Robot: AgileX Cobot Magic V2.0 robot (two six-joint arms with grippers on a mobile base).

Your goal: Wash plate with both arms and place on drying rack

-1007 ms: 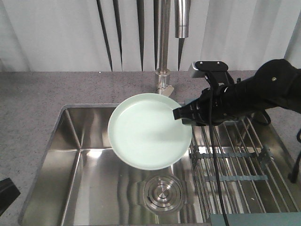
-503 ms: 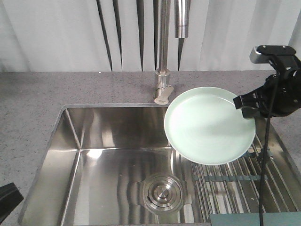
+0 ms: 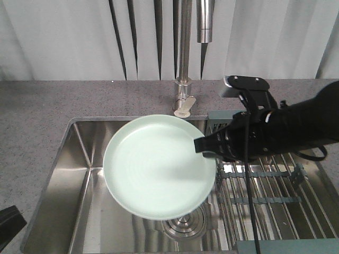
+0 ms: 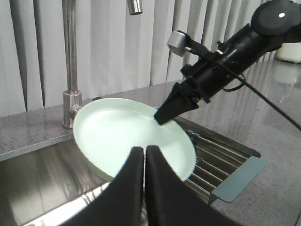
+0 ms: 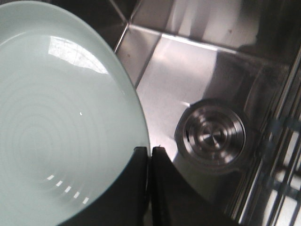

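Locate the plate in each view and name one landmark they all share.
Front: the plate is centre-left, over the sink.
Left wrist: the plate is at centre, tilted, with the sink at lower left.
Right wrist: the plate fills the left half, with the sink to its right.
Shared landmark: the sink.

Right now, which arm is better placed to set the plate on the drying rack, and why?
Right, most likely. The right gripper is shut on the plate at its rim, and its arm lies above the drying rack. The left gripper is shut, empty, at the sink's opposite end.
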